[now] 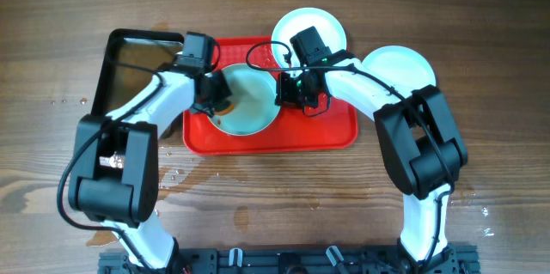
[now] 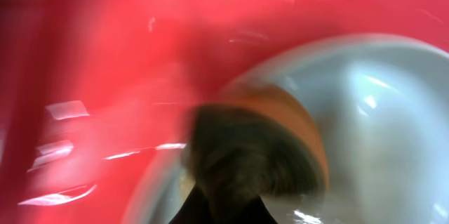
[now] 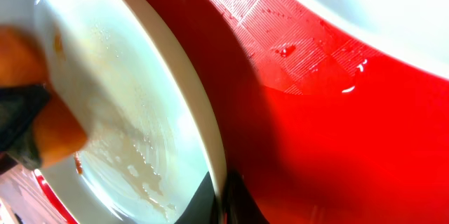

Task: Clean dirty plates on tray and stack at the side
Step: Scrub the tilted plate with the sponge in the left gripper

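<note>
A pale mint-white plate (image 1: 255, 109) lies on the red tray (image 1: 331, 128). My left gripper (image 1: 218, 98) is shut on an orange sponge with a dark scrub side (image 2: 256, 143) and presses it on the plate's left part (image 2: 382, 104); the left wrist view is blurred. My right gripper (image 1: 285, 94) is shut on the plate's right rim (image 3: 210, 126), with its jaws (image 3: 222, 194) on either side of the rim. Wet brownish smears show on the plate (image 3: 126, 133), and the sponge (image 3: 52, 129) is at its left side. A second plate (image 1: 309, 27) overlaps the tray's back edge. A third plate (image 1: 402, 65) lies on the table to the right.
A black metal pan (image 1: 137, 59) stands to the left of the tray, under my left arm. Water drops lie on the wooden table (image 1: 180, 175) in front of the tray. The tray floor (image 3: 337, 147) is wet beside the held plate.
</note>
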`<state>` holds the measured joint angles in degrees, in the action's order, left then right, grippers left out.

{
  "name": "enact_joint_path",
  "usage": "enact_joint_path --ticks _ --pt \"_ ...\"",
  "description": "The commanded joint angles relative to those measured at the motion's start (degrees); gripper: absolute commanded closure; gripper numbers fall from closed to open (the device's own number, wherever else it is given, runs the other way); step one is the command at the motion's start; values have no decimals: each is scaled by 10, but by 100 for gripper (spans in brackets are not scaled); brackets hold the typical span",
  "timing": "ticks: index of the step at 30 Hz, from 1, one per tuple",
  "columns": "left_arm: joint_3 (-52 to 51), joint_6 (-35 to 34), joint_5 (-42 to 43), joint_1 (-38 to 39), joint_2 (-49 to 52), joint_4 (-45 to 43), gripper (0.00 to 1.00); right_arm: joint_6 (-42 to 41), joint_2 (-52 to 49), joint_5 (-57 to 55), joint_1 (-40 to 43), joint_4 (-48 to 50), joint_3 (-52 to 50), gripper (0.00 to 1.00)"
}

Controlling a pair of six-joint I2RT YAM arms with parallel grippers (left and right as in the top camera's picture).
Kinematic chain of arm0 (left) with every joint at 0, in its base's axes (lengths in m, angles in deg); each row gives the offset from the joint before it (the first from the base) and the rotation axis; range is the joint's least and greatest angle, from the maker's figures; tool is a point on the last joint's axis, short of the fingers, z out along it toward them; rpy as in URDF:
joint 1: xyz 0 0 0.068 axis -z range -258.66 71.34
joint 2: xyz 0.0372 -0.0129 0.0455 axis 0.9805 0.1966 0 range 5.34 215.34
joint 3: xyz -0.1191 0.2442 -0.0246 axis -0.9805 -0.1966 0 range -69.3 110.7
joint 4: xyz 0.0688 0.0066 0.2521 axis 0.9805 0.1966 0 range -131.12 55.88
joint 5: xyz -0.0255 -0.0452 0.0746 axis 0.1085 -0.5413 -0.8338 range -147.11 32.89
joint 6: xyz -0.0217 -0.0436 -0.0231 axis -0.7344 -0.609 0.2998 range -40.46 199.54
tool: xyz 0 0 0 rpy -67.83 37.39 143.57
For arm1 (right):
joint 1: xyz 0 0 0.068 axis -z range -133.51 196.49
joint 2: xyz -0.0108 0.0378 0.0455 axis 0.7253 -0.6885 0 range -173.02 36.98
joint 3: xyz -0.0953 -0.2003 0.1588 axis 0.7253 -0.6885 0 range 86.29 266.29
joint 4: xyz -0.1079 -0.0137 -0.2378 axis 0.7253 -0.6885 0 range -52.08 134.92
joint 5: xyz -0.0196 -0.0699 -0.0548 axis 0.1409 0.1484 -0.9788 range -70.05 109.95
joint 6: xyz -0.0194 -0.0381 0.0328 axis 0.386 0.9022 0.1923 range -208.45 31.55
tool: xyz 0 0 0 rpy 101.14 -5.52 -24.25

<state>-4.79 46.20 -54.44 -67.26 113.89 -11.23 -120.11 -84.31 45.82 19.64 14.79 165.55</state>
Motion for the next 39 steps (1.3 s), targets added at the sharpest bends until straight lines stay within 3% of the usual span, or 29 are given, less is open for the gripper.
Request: enact_joint_path --ticks 1,4,9,14,26,33,39 --pt "-37 -87 -121 -7 48 45 96 12 -20 13 -1 3 5 95" --pt "-38 -52 -76 7 48 53 96 13 -20 13 -1 3 5 96" --pt "-37 163 101 49 48 41 96 13 -21 12 -1 3 5 96" --pt "-38 240 116 83 48 23 96 12 -21 12 -1 5 5 96" --pt "-38 144 64 37 61 -151 96 13 -20 13 -1 5 5 96" --pt "-37 -8 49 -19 66 -41 96 16 -20 16 -1 5 5 96" --pt "-37 -31 194 -29 65 61 96 16 -20 19 -1 7 5 96"
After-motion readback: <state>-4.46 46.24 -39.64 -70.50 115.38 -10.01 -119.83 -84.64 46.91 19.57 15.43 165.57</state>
